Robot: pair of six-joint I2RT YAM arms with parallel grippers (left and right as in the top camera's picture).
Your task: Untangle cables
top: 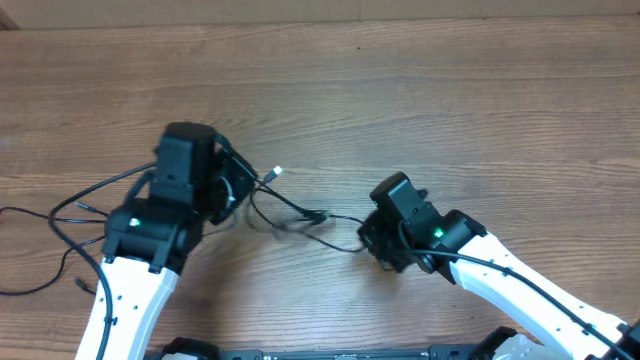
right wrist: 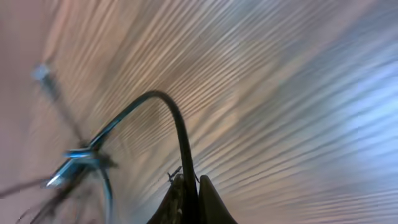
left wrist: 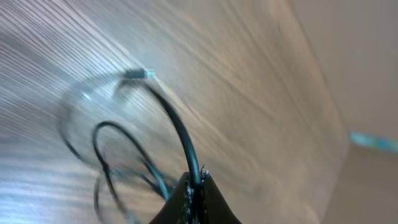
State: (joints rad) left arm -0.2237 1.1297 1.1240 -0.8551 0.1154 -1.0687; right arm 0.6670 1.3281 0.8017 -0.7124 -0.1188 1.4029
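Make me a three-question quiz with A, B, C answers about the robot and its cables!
1. Where is the tangled bunch of cables? A. Between the left gripper and right gripper B. In a box C. On the floor
2. What colour are the cables? A. Red B. Black C. Yellow
3. What is the right gripper doing? A. Wide open B. Pinching a cable C. Holding a cup
Answers: 1 A, overhead shows them between both; 2 B, every view shows black; 3 B, its fingers meet on a cable.
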